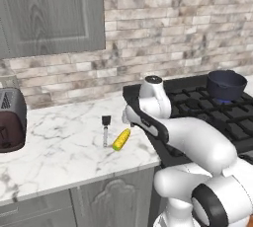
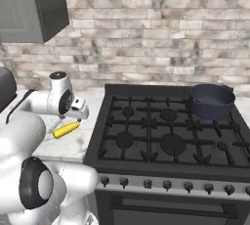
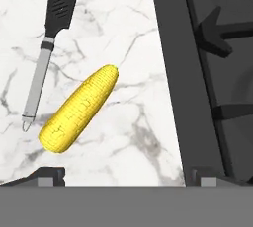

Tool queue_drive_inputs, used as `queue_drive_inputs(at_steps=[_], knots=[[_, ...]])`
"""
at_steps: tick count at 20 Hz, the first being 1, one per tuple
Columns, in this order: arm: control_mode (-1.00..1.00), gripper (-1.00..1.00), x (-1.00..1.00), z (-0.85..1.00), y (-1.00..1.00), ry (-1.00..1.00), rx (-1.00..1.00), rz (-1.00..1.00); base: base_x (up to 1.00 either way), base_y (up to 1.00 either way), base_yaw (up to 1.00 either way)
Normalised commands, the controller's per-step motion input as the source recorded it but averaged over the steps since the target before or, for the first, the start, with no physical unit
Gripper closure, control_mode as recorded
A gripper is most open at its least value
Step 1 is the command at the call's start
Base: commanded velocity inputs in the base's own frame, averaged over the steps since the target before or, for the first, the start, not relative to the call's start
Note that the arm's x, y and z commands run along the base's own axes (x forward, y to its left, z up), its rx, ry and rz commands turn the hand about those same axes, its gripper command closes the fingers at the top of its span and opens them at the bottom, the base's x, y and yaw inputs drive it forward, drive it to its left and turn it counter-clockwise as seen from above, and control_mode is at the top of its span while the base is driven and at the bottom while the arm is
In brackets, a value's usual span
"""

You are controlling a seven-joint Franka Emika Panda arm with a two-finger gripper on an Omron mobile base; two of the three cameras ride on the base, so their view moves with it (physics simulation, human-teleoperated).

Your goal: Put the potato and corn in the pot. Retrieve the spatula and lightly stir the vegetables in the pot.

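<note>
On the white marbled desk (image 1: 64, 142) left of the black gas stove (image 2: 166, 136), the bumpy yellow corn cob (image 3: 79, 108) lies just beside the slim spatula with a flat black blade and grey metal handle (image 3: 43, 58), both apart from each other and within easy reach. At the stove's far right burner stands the round dark blue-grey pot (image 2: 212, 101), seemingly placed there to receive the vegetables. Hovering over the corn, the end effector (image 3: 123, 174) has its fingers spread wide and holds nothing, likely lining up for a pick.
</note>
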Motion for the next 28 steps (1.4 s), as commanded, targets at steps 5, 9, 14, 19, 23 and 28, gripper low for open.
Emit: queue_drive_inputs(at_steps=[5, 9, 14, 19, 23, 28], knots=[[-1.0, -1.0, 0.1, -0.27, 0.89, -0.03, 0.08, 0.0, 0.0, 0.0, 0.0], [-1.0, -1.0, 0.35, -0.02, 0.6, 0.11, -0.03, -0.02, 0.0, 0.0, 0.0], [-1.0, -1.0, 0.15, -0.05, -0.04, 0.03, 0.0, -0.09, 0.0, 0.0, 0.0], [-1.0, -1.0, 0.14, 0.0, -0.09, 0.2, 0.07, -0.17, 0.0, 0.0, 0.0], [-1.0, -1.0, 0.04, -0.01, 0.04, 0.25, 0.01, -0.05, 0.0, 0.0, 0.0], [-1.0, -1.0, 0.09, -0.31, 0.12, 0.14, 0.0, 0.0, 0.0, 0.0, 0.0]])
